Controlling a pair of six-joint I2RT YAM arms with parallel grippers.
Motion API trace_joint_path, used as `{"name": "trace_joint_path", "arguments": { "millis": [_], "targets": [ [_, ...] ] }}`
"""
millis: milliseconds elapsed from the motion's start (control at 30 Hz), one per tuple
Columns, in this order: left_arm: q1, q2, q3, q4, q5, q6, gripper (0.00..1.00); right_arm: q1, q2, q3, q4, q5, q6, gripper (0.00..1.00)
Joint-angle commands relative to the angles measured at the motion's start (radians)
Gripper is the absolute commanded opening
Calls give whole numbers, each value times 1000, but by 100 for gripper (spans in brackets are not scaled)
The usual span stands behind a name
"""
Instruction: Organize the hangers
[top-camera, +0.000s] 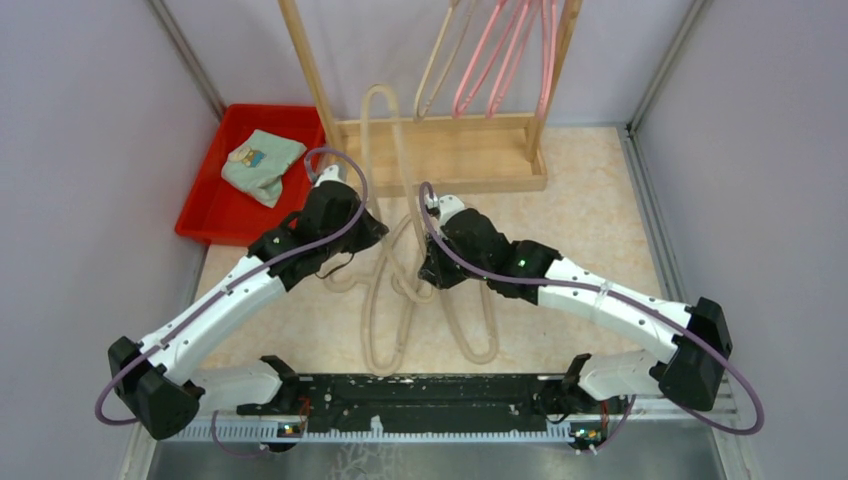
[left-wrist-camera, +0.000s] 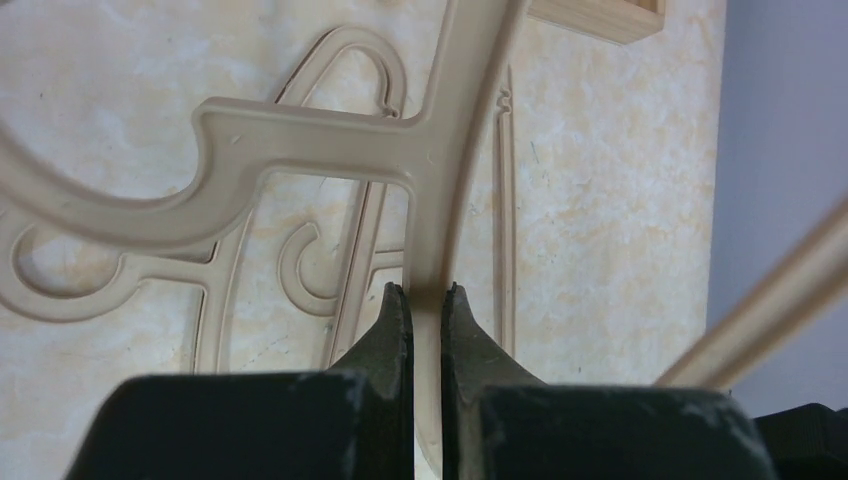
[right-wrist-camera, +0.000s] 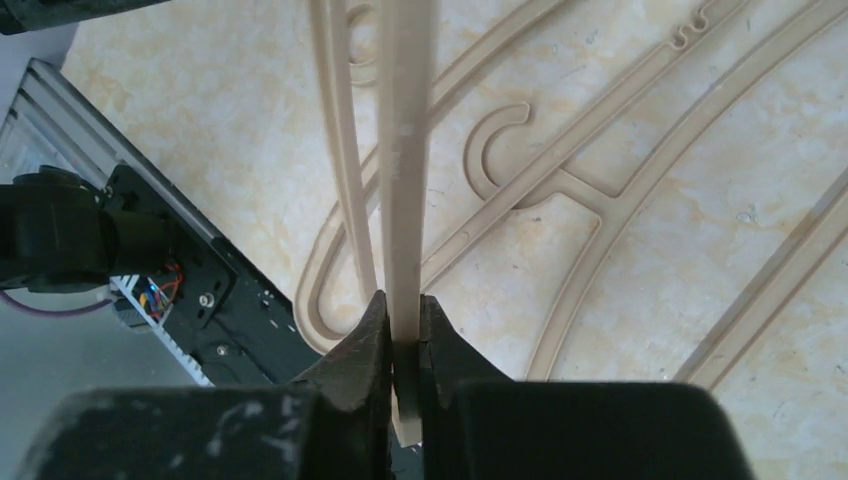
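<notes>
Several beige hangers (top-camera: 385, 330) lie overlapping on the table between my arms; they also show in the left wrist view (left-wrist-camera: 340, 250) and the right wrist view (right-wrist-camera: 600, 180). My left gripper (top-camera: 372, 228) (left-wrist-camera: 427, 290) is shut on the bar of a raised beige hanger (left-wrist-camera: 300, 130). My right gripper (top-camera: 432, 210) (right-wrist-camera: 403, 300) is shut on a beige hanger bar (right-wrist-camera: 405, 150) held above the table. I cannot tell whether both hold the same hanger. Pink hangers (top-camera: 500, 50) and a beige one (top-camera: 440, 60) hang on the wooden rack (top-camera: 450, 150) behind.
A red tray (top-camera: 215, 200) holding a folded cloth (top-camera: 262, 165) sits at the back left. The rack's base (left-wrist-camera: 600, 15) stands just beyond the grippers. A black rail (top-camera: 420, 395) runs along the near edge. Walls close in left and right.
</notes>
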Motion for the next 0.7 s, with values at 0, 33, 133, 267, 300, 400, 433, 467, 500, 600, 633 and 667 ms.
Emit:
{"name": "trace_joint_path", "arguments": {
  "millis": [0,33,133,267,300,400,433,467,500,600,633,667],
  "targets": [
    [-8,-34,19,123,40,15,0,2,-8,34,78,13,-14,0],
    [-7,-36,9,134,43,24,3,0,-17,38,75,28,-11,0],
    [-7,-48,-33,175,59,32,14,-17,-55,48,85,50,12,0],
    [-7,-79,-118,247,102,27,52,-88,-107,54,155,-14,59,0],
    [-7,-89,-140,273,116,23,63,-102,-111,60,167,-34,65,0],
    [-7,-117,-194,346,161,28,87,-119,-104,87,193,-78,70,0],
    [-7,-123,-205,368,172,33,93,-120,-96,96,203,-95,70,0],
    [-7,-128,-214,385,183,36,99,-121,-90,102,213,-120,71,0],
    [-8,-133,-224,403,194,40,100,-120,-83,106,226,-145,76,0],
    [-7,-145,-260,462,224,43,100,-120,-66,107,269,-213,101,0],
    [-7,-150,-279,485,232,36,100,-121,-63,106,280,-227,105,0],
    [-7,-157,-294,510,239,28,100,-121,-60,106,291,-239,109,0]
  ]
}}
